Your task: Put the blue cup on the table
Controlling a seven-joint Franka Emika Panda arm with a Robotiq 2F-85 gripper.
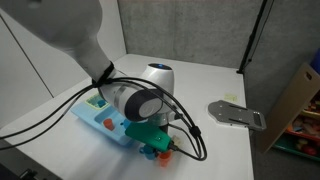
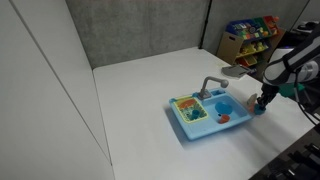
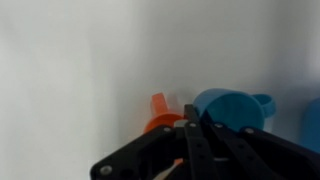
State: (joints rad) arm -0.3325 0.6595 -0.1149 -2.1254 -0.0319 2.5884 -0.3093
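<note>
The blue cup (image 3: pixel 232 104) sits low over the white table (image 3: pixel 70 70) in the wrist view, right beside the orange cup (image 3: pixel 160 118). My gripper (image 3: pixel 190 116) has its dark fingers drawn together on the blue cup's near rim, between the two cups. In an exterior view the gripper (image 2: pixel 262 103) is just past the end of the toy sink, with the blue cup (image 2: pixel 258 109) under it. In an exterior view the blue cup shows below the gripper; the gripper (image 1: pixel 157 140) and a bit of the orange cup (image 1: pixel 150 153) show.
The light-blue toy sink (image 2: pixel 195 128) with a grey tap stands on the table next to the gripper and also shows in an exterior view (image 1: pixel 95 120). A grey flat device with a handle (image 1: pixel 238 113) lies further off. A toy shelf (image 2: pixel 250 35) stands beyond the table.
</note>
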